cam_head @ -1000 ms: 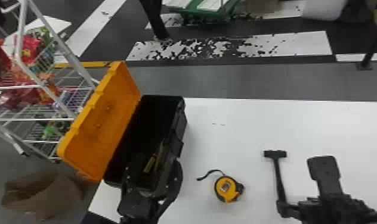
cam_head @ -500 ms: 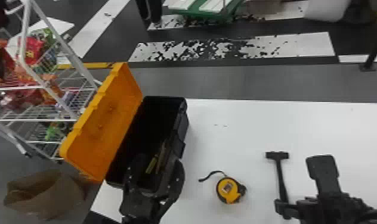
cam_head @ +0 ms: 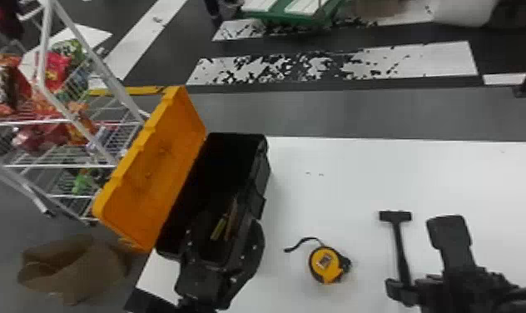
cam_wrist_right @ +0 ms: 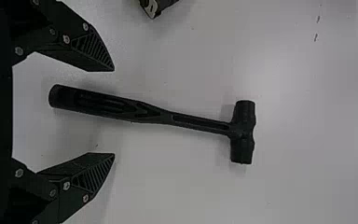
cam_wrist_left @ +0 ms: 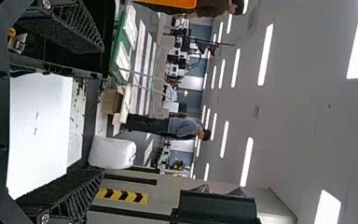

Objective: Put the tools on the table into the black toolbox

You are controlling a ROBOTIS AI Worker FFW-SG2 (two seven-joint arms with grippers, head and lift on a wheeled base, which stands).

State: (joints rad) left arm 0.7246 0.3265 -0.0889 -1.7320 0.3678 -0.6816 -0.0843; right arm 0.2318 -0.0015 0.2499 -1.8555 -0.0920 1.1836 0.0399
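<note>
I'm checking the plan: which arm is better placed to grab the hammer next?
Right, I'd say: the right gripper is open over the hammer handle, while the left gripper is at the toolbox.

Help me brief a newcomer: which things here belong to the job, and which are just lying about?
Belong to the job:
- black toolbox with its lid open
- hammer on the table
- tape measure, also there

Lying about:
- brown paper bag
- wire rack of packets
- green cart

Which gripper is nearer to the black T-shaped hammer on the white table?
Right. The right gripper is open at the handle end of the hammer; the left gripper is farther left, over the black, orange-lidded toolbox.
</note>
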